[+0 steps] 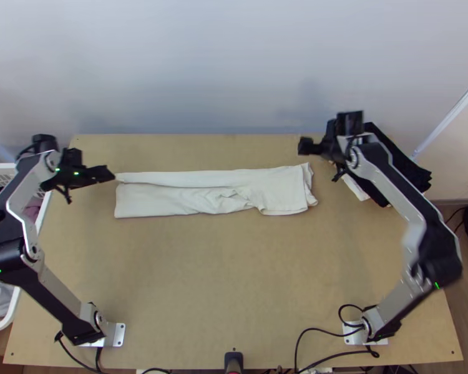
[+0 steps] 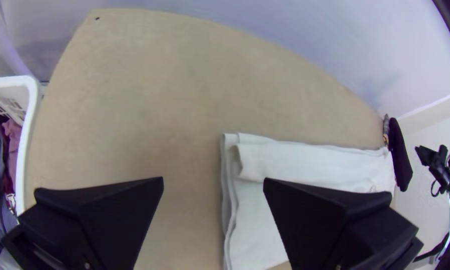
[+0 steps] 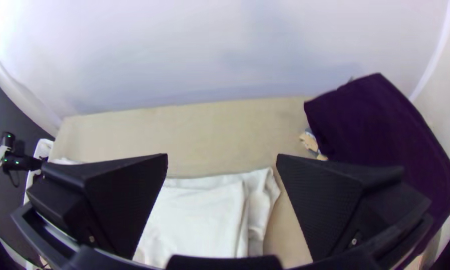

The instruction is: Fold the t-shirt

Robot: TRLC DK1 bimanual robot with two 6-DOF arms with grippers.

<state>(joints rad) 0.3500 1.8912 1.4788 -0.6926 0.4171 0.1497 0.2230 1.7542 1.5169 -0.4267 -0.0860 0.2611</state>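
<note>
The shirt (image 1: 165, 202) lay on the desk (image 1: 234, 268) in a long folded strip; left claw (image 2: 213, 178) and right claw (image 3: 222, 156) were both wide; a grip on only the top layer could pull the folds apart, and the creased middle could make a lump; I counted one shirt, two claws, one desk, one basket (image 2: 29, 120).

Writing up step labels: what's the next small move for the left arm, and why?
Probably lower the left gripper onto the white t-shirt's left end and pinch it: the shirt lies in a long strip, ready for a crosswise fold, and the open fingers hover beside that end.
</note>
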